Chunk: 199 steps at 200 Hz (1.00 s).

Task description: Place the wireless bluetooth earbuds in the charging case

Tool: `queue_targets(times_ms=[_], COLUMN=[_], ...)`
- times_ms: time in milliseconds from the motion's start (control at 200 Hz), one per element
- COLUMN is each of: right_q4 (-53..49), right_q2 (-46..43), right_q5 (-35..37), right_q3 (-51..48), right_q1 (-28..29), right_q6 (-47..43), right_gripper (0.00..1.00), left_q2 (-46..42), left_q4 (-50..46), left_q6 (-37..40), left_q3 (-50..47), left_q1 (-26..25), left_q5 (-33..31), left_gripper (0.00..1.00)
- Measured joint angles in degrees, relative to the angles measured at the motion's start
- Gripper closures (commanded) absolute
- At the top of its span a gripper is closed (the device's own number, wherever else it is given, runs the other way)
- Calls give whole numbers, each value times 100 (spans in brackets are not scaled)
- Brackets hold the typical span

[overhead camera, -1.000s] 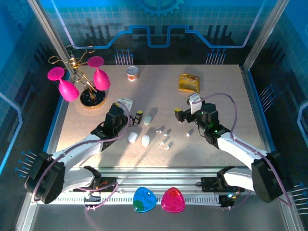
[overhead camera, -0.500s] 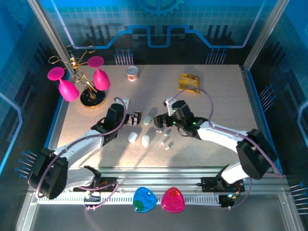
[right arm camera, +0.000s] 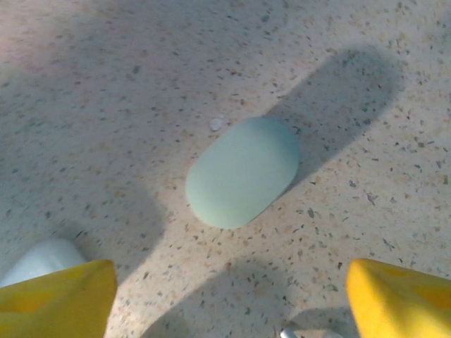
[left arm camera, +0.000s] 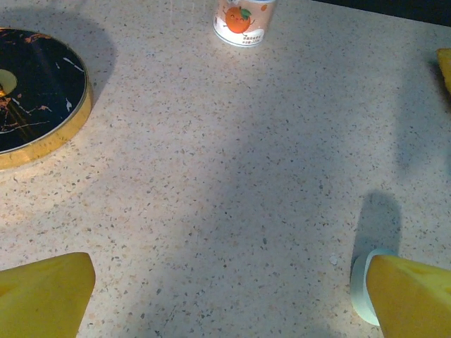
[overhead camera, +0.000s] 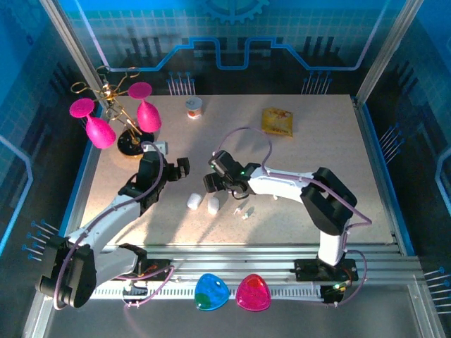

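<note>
Several tiny white earbuds [overhead camera: 243, 212] lie loose on the table just right of two white pebble cases [overhead camera: 213, 205]. My right gripper [overhead camera: 213, 182] hangs open low over a pale-green case [right arm camera: 243, 171], which lies closed ahead of its yellow fingers [right arm camera: 402, 299]. In the right wrist view the gripper [right arm camera: 229, 310] holds nothing; a white case [right arm camera: 39, 260] peeks out by its left finger and an earbud tip [right arm camera: 285, 332] shows at the bottom edge. My left gripper [overhead camera: 183, 167] is open and empty over bare table [left arm camera: 225, 303], with the pale-green case's edge [left arm camera: 361, 289] beside its right finger.
A small orange-labelled cup [overhead camera: 194, 107] and a yellow packet [overhead camera: 277, 121] sit at the back. A stand with pink glasses [overhead camera: 120, 116] on a black round base [left arm camera: 35, 98] occupies the back left. Blue [overhead camera: 211, 292] and pink [overhead camera: 253, 293] pieces lie on the front rail.
My right arm has swung far left across the table, from the right side to over the pale-green case. My left gripper has drawn back to the left, away from the cases.
</note>
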Motion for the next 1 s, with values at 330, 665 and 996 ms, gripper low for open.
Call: queue_targets(times_ms=[330,665,996], right_q4=[-365,-516,-776], right_q2=[944,1558,1915], right_q5=[92,85,11], right_q3=[868,1550,2044], right_q1=[-15,-37,-63], right_q6=[219,68,-468], right_gripper=[29,39,44], left_q2=[-2,-46,-120], left_q4=[11,9,9], left_q6=[15,20,20], left_q3=[-120,-199,-208], left_q1=[0,0,0], left_q5=[87,131,131], left_gripper=[1,1,1])
